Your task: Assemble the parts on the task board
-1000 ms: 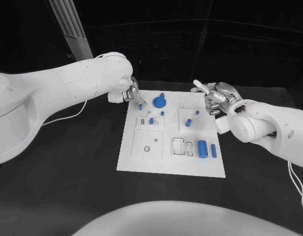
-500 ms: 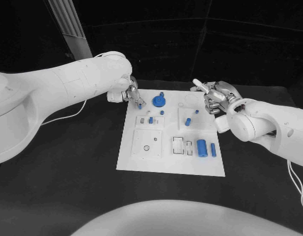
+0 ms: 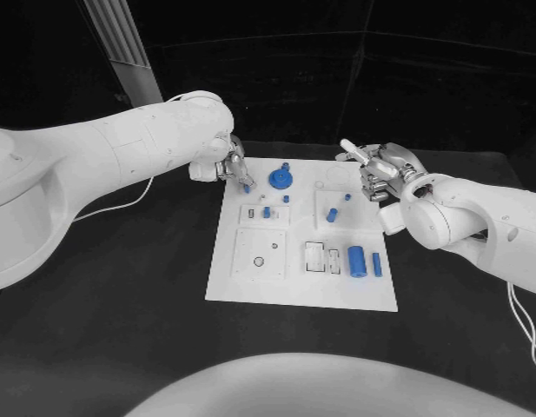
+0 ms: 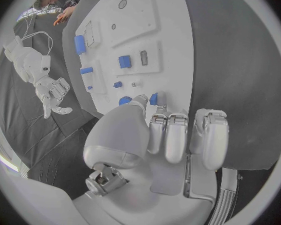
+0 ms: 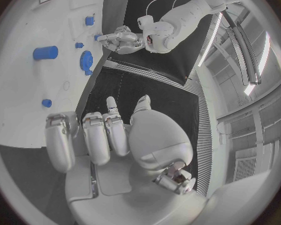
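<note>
Barely anything has shifted over the last second: the task board [image 3: 305, 243] lies where it was in the middle of the black table [image 3: 117, 287], the blue parts sit unmoved, and both arms have only eased slightly at its far end. That suggests a fine placement under way rather than a fresh reach, so the assembly looks to be early, with several parts lying loose.

The left hand [image 3: 228, 167] hangs over the far left corner of the board. In its wrist view, the fingers [image 4: 167, 137] are curled in together, and a small blue part [image 4: 153, 98] sits right at the tip of the thumb, seemingly pinched against the board's edge; whether it is truly gripped or only touched, one cannot tell for sure.

The right hand [image 3: 380, 174] hovers at the far right corner, its fingers [image 5: 97, 137] loosely apart and holding nothing. The blue gear [image 3: 281, 181] lies between the two hands, and the big blue cylinder [image 3: 357, 258] rests nearer, on the right.
</note>
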{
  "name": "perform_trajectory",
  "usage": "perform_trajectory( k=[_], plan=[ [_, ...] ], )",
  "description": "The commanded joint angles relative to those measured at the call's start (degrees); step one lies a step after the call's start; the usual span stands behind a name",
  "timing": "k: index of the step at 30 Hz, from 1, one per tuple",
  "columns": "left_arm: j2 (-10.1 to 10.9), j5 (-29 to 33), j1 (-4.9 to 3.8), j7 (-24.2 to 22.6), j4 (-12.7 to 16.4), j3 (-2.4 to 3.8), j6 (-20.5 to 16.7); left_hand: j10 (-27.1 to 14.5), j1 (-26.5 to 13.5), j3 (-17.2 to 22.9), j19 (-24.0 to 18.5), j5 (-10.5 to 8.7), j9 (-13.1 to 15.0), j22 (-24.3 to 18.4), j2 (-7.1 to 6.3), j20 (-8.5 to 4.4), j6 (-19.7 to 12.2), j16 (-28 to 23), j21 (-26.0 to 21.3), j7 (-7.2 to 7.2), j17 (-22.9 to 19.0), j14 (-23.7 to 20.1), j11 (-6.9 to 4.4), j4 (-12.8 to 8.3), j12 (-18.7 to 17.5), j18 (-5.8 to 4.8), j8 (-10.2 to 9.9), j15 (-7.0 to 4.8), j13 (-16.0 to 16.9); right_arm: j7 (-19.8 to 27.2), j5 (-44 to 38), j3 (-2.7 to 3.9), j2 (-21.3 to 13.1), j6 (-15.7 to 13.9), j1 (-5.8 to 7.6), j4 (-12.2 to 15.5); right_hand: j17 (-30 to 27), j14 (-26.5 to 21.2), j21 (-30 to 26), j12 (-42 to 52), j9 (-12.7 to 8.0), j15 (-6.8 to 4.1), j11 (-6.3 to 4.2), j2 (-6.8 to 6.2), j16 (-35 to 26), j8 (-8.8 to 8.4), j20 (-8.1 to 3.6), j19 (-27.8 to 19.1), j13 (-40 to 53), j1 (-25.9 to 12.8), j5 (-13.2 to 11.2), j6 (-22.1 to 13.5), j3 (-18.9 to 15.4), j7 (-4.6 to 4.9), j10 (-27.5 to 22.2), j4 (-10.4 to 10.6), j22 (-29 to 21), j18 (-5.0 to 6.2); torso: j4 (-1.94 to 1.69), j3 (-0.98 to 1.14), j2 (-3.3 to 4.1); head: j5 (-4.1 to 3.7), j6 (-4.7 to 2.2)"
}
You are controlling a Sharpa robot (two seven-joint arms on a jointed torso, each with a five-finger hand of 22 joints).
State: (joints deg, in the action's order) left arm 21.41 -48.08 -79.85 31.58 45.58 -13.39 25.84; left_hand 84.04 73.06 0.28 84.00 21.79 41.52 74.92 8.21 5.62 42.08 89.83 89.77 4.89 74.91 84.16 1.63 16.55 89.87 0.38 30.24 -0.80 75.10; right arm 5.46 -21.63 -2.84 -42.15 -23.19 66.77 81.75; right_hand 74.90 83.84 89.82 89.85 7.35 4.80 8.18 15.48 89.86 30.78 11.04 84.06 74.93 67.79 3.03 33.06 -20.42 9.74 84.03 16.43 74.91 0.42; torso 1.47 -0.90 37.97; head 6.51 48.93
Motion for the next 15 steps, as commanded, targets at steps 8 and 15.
perform_trajectory(
  k=[8, 15],
  plan=[
    [-0.11, -0.33, -0.05, -0.39, -0.06, 0.02, 0.78, 5.96, 0.90, 3.39, 6.00, 0.21, -0.34, 15.08, -0.85, -0.10, 0.60, 0.17, 0.23, -0.18, 15.09, 5.84, -0.36, 0.03, 0.13, -0.38, -0.53, -0.45, 14.90, 0.12, -0.11, 0.03, 0.04, 0.02, 0.10, 0.05, 15.10, 6.16, 0.18, 0.15, -0.08, -0.22, -0.15, 0.29, 0.14, 0.39, -0.27, 5.94, 15.07, 0.56, 0.33, -0.09, 0.40, 2.56, 5.97, 0.07, 15.09, -0.42, 0.00, -0.03, -0.02, -0.17, 0.03],
    [-0.09, -0.33, -0.05, -0.51, -0.08, 0.02, 0.72, 5.96, -1.33, 4.82, 6.00, 0.05, -0.57, 15.08, -2.17, -0.05, 0.79, 0.17, 0.23, 0.02, 15.09, 5.84, -0.17, 0.22, 0.13, -0.38, -0.77, -0.32, 14.90, 0.05, -0.11, 0.03, 0.05, 0.03, 0.10, 0.02, 15.10, 6.16, 0.18, 0.15, -0.08, -0.22, -0.15, 0.29, 0.14, 0.39, -0.27, 5.94, 15.07, 0.56, 0.33, -0.09, 0.40, 2.56, 5.97, 0.07, 15.09, -0.42, -0.01, 0.00, -0.02, -0.13, -0.03]
  ],
)
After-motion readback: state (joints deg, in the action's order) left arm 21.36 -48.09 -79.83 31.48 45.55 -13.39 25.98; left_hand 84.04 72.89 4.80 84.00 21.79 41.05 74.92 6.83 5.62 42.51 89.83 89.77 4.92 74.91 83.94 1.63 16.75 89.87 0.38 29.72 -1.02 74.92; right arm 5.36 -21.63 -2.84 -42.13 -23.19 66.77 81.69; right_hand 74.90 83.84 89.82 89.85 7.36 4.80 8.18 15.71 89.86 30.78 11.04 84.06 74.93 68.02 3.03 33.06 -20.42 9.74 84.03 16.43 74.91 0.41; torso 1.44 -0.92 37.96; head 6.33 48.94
